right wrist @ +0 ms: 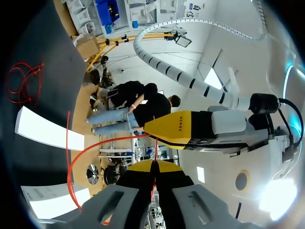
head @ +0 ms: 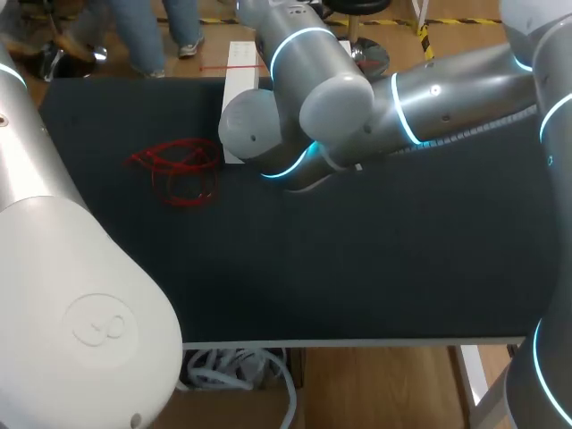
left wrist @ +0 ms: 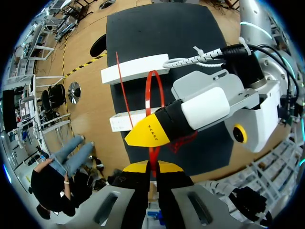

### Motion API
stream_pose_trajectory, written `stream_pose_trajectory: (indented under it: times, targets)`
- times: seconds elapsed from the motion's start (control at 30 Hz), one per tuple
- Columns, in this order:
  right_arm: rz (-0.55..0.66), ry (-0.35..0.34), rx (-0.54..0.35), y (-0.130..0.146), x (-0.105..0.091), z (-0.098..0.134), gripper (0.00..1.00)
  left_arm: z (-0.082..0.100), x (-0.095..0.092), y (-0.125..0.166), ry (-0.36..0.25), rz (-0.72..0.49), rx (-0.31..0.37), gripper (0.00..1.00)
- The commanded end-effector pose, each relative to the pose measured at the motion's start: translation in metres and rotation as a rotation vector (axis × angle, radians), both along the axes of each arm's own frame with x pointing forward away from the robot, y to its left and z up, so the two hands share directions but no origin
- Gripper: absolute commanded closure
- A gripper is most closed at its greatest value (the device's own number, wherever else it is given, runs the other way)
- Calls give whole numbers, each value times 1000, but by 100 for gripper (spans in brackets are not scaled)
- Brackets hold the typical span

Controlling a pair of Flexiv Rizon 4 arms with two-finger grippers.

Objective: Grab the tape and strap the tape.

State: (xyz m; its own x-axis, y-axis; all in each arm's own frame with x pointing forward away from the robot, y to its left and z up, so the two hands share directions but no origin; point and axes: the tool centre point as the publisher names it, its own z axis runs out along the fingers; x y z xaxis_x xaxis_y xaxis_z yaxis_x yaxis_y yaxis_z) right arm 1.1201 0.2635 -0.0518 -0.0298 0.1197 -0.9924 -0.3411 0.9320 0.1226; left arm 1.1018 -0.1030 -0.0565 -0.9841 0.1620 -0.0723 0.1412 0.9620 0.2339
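Tape (left wrist: 152,153) pinched from both sides — left gripper (left wrist: 151,164) and right gripper (right wrist: 155,164) each clamped on it, loop bowed between them, probably (head view's blocked) to thread it shut.

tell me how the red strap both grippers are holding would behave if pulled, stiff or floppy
Probably springy rather than limp: the red strap holds a smooth open loop ahead of the left gripper instead of sagging. Likely very light, being so thin. It could slip, since the right gripper pinches only a narrow strip.
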Motion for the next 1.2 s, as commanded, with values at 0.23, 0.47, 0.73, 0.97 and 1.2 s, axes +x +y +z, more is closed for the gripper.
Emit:
stream_pose_trajectory:
  times: [0.23, 0.47, 0.73, 0.97, 1.2]
  targets:
    - [6, 1, -1, 0, 1, 2, 100, 1, 0, -1, 2, 2, 4, 100]
    - [3, 1, 2, -1, 1, 1, 100, 1, 0, -1, 2, 2, 4, 100]
    - [6, 1, 6, 0, 1, 2, 100, 1, 0, -1, 2, 2, 4, 100]
    - [5, -4, 6, -1, 1, 3, 100, 1, 0, -1, 2, 2, 4, 100]
    - [6, -2, 12, -1, 1, 4, 100, 1, 0, -1, 2, 2, 4, 100]
